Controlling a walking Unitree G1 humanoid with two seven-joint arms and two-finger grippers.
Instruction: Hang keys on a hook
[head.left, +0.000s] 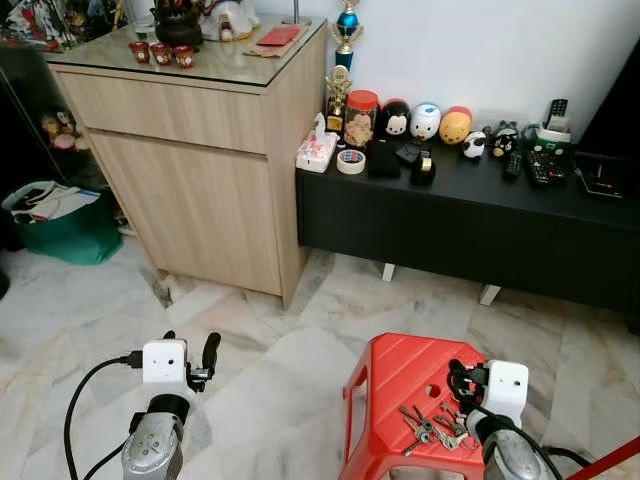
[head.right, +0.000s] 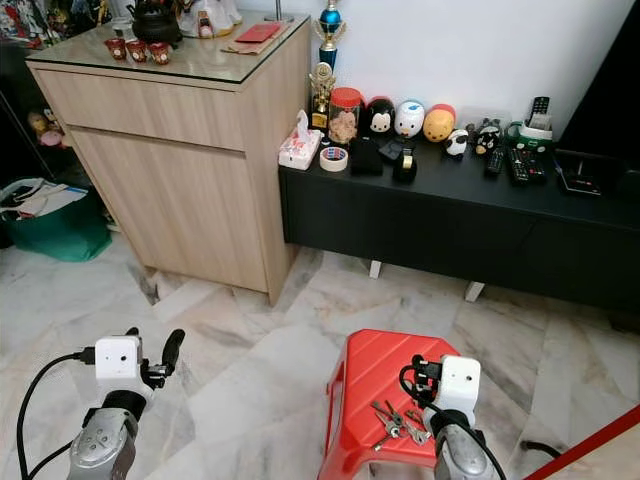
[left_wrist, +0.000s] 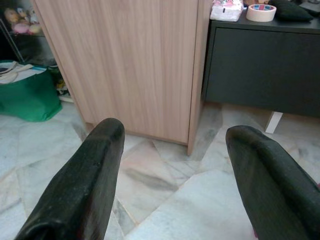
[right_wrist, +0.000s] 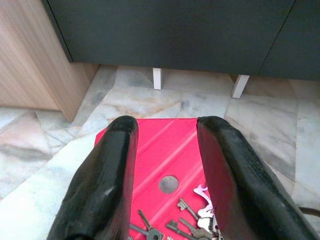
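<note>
Left eye view looks down on a marble floor (head.left: 270, 380) with a red stool (head.left: 395, 375) at lower right and a bunch of keys (head.left: 432, 428) lying on its seat, close to the small round hole in the top. The right hand (right_wrist: 165, 165) hangs just above the stool; its wrist view shows the two black fingers (right_wrist: 107, 170) parted a moderate way, nothing between them, with the keys lying on the red seat below the fingertips. The head views do not show that gap, since the white camera block on the wrist covers the fingers.

The left hand (left_wrist: 172, 165) hovers over bare floor, well apart from the stool. Its wrist view shows the fingers spread wide and holding nothing, pointing at a light wooden cabinet (left_wrist: 130, 60) and the end of a low black surface (left_wrist: 265, 65).

From the head, that black surface (head.left: 450, 215) stands against the white wall and carries a tissue box (head.left: 316, 152), a roll of tape (head.left: 351, 161), a jar, round toy figures and remote controls. A green bag (head.left: 62, 225) sits left of the cabinet.
</note>
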